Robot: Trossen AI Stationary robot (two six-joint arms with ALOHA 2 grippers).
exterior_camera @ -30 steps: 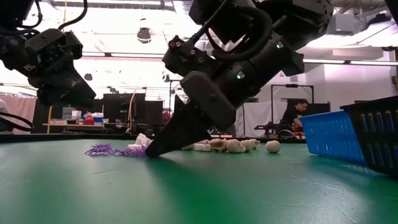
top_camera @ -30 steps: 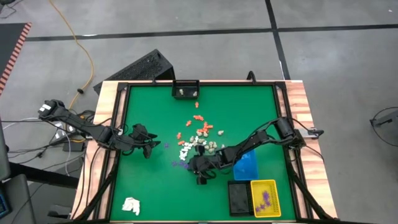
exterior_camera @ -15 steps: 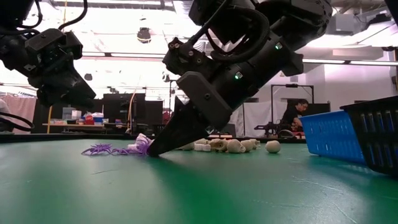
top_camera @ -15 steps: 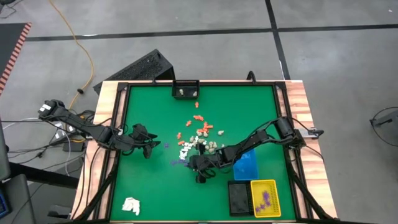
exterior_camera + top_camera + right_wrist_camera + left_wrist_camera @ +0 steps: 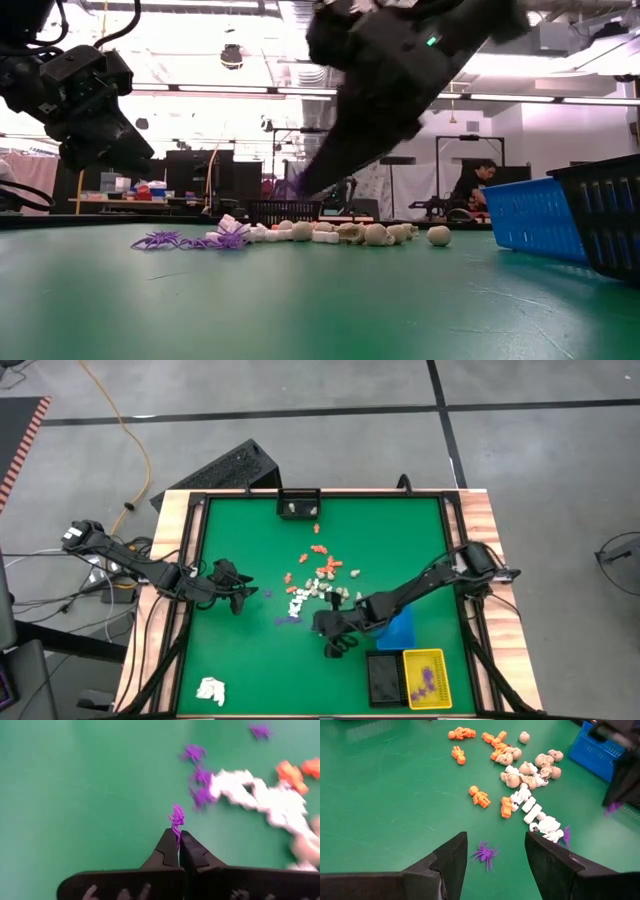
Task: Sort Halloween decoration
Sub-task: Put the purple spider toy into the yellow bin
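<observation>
A flat green felt-like table top (image 5: pixel 250 660) is bounded by a black rail and wooden side strips, with wide bare green seen at the near left and along the far edge. At the near left corner a crumpled white wad of paper-like material (image 5: pixel 211 690) is seen, well apart from everything else. The left gripper (image 5: pixel 248 593) is held above the green just left of the pile, its two dark fingers (image 5: pixel 451 862) spread apart with nothing between them; a small purple plastic spider (image 5: pixel 484 854) is seen on the felt between them in the left wrist view. In the middle the Halloween decoration (image 5: pixel 318 586) is scattered as tiny moulded pieces: orange-red figures at the far side, rounded cream skulls and white bones nearer, spiky purple spiders at the near left fringe. The right gripper (image 5: pixel 178 837) is raised clear of the table just near of the pile, its dark tapered fingers clenched on one purple spider (image 5: pixel 177 816). To the right a blue perforated plastic basket (image 5: pixel 396 627) is seen, partly under the right arm, and nearer the front edge a black tray (image 5: pixel 384 678) beside a yellow tray (image 5: pixel 424 678) containing purple pieces.
</observation>
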